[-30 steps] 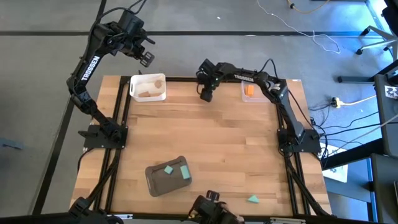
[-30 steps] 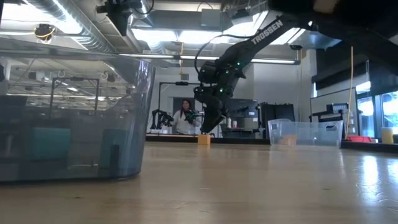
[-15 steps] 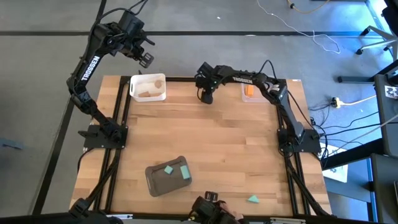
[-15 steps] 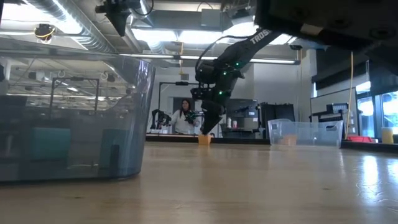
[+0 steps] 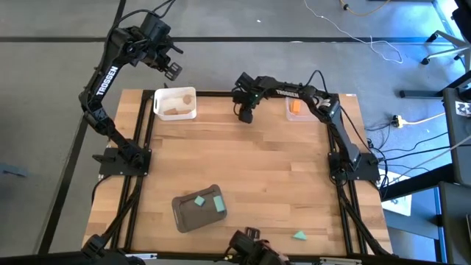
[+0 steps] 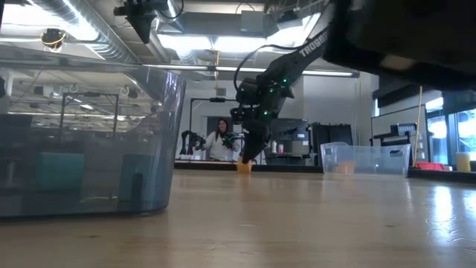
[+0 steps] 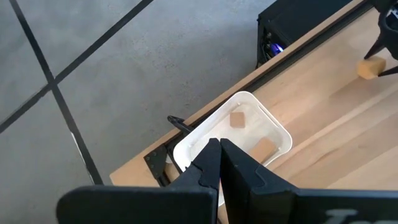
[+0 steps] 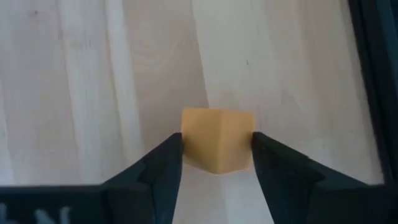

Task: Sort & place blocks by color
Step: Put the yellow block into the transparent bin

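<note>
Right now an orange block (image 8: 218,140) sits on the table (image 5: 257,169) between the two fingers of the right gripper (image 8: 216,163), near the table's far edge. In the right wrist view both fingertips (image 8: 168,155) are at the block's sides, but the gripper is not yet grasping it, and in the low view the block (image 6: 243,167) rests on the wood directly beneath the gripper (image 6: 248,158). Just beside that gripper (image 5: 245,112), toward the right arm's own side, a clear tray (image 5: 288,109) holds an orange block (image 5: 296,107). Farther off on the gripper's other side, a white tray (image 5: 157,107) at the far left corner holds three pale blocks (image 5: 188,98). The left gripper (image 5: 174,70) hangs above and beyond this white tray (image 7: 273,127), off the table's edge, fingers clenched together on nothing. Well apart, at the near side, a dark grey tray (image 5: 180,210) carries two teal-green blocks (image 5: 199,200), and one teal-green wedge (image 5: 299,235) lies loose on the table near its front edge.
</note>
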